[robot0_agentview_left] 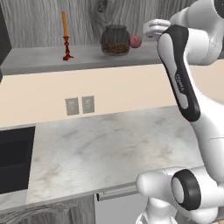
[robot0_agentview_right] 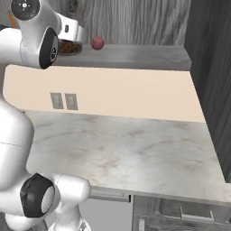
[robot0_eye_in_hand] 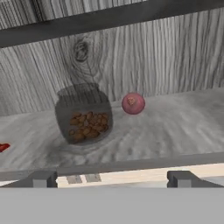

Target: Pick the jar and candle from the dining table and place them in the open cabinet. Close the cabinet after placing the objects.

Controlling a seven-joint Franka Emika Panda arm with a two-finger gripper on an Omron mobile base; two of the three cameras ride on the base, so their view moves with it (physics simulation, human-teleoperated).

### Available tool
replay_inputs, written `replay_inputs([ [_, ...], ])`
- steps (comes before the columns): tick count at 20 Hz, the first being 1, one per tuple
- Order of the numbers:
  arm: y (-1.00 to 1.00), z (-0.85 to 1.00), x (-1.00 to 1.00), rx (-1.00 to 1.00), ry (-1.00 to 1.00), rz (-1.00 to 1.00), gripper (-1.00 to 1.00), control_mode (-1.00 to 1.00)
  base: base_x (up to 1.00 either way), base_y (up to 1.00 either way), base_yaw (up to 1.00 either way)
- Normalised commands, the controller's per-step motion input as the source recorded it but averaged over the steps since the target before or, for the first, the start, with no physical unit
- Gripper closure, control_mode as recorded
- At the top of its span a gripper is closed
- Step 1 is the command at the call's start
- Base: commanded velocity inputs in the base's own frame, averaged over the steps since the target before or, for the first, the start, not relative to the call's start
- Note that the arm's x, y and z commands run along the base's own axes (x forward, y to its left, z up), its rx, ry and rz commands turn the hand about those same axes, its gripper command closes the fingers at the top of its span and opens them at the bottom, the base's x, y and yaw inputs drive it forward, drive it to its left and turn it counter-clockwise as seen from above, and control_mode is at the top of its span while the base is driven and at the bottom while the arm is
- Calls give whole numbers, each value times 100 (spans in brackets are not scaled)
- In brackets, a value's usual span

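On the grey shelf (robot0_agentview_left: 39, 57) inside the grey wood-grain cabinet (robot0_eye_in_hand: 144, 48) stand, left to right, a thin orange candle (robot0_agentview_left: 65, 36) in its dark red holder, a round clear glass jar (robot0_agentview_left: 115, 40) of brown nuts, and a small red ball (robot0_agentview_left: 135, 41). Just before the jar the robot's gripper (robot0_eye_in_hand: 112, 178) hangs with fingers spread wide, holding nothing. Both things look placed — only closing the cabinet seems left.

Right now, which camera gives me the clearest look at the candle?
The left base view: the candle stands whole on the cabinet shelf, left of the jar. The hand view catches just a red scrap of its holder at the left edge. In the right base view the arm covers that spot.
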Motion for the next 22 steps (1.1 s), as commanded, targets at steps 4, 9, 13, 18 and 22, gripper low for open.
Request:
replay_inputs([
  [4,-12,0,-77,0,0,0,-100,-100,0,0,0],
  [9,-3,-30,-83,0,3,0,-100,-100,0,0,0],
  [13,0,-65,-72,-2,12,0,-100,-100,0,0,0],
  [18,0,-76,-55,-4,17,0,-100,-100,0,0,0],
  [22,0,-53,-57,-7,22,0,-100,-100,0,0,0],
])
